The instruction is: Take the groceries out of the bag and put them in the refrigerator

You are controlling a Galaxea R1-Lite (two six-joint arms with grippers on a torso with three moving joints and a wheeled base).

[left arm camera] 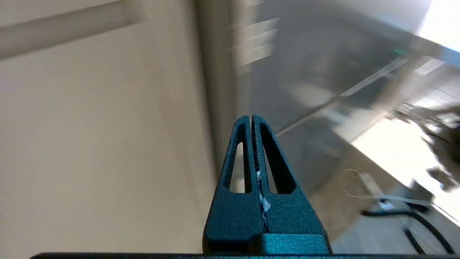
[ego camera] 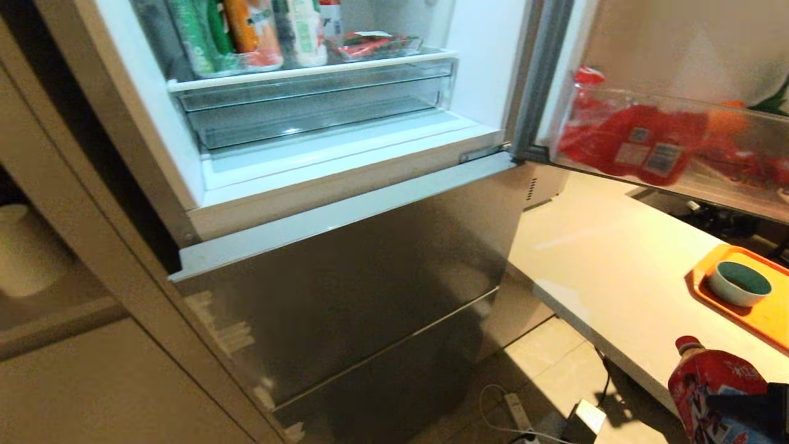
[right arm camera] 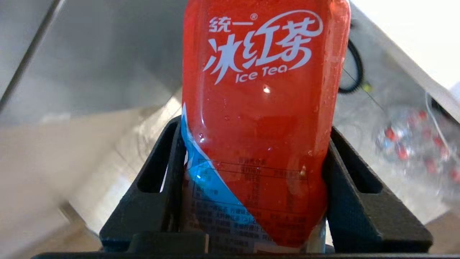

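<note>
The refrigerator (ego camera: 345,290) fills the middle of the head view. Its upper door is swung open to the right, showing a white interior and a clear drawer (ego camera: 320,105). Above the drawer, several drink bottles (ego camera: 246,31) stand on a shelf. My right gripper (right arm camera: 254,126) is shut on a red Ice Tea bottle (right arm camera: 266,72), low at the right by the counter's front edge, with the bottle (ego camera: 709,382) tilted well over. My left gripper (left arm camera: 251,117) is shut and empty, moving low facing the refrigerator's lower doors. The bag is out of view.
The open door's bin (ego camera: 672,142) holds red packs and hangs over a white counter (ego camera: 604,259). On the counter an orange tray (ego camera: 764,314) carries a white bowl (ego camera: 738,282). A power strip (ego camera: 518,413) with cables lies on the floor. A beige cabinet (ego camera: 74,246) stands at the left.
</note>
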